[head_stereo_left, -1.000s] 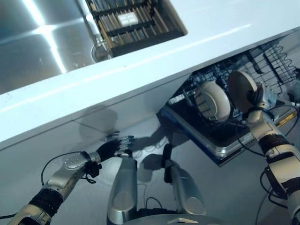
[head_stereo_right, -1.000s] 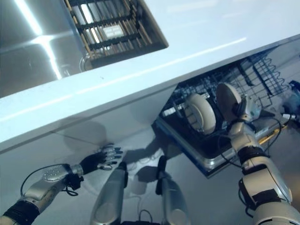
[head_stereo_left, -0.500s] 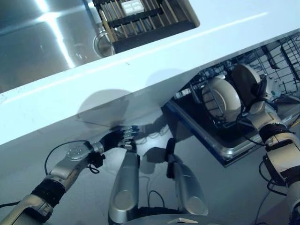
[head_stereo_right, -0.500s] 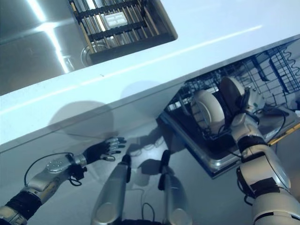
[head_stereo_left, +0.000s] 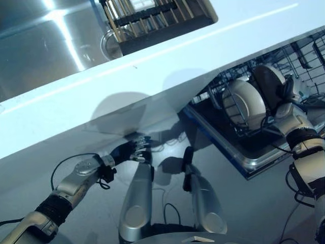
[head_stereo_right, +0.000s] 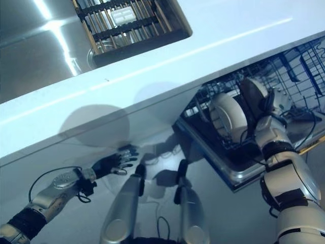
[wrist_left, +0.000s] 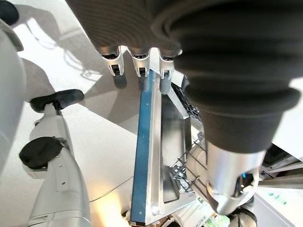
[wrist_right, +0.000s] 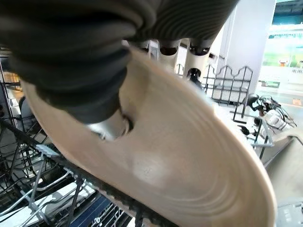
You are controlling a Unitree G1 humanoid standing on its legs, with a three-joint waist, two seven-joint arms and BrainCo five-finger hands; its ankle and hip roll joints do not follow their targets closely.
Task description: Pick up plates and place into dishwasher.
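A beige plate (wrist_right: 189, 161) stands on edge among the wires of the dishwasher's lower rack (head_stereo_left: 304, 56). My right hand (head_stereo_left: 287, 96) is starting to open on it, thumb on its face and fingers over the rim behind. In the eye views this plate (head_stereo_left: 268, 84) looks dark and sits just behind a cream plate (head_stereo_left: 244, 104) standing in the same rack. My left hand (head_stereo_left: 129, 151) hangs low in front of the cabinet, open and holding nothing; the left wrist view has its fingers (wrist_left: 137, 66) straight.
The open dishwasher door (head_stereo_left: 238, 157) with its blue edge (wrist_left: 142, 156) juts out below the white countertop (head_stereo_left: 167, 56). A steel sink (head_stereo_left: 40, 56) is set in the counter, with a dark slatted drying rack (head_stereo_left: 152, 18) in it.
The whole picture has shifted, so the camera moved. My right hand has lowered the plate a little at the rack and is starting to open. The left hand has hardly moved.
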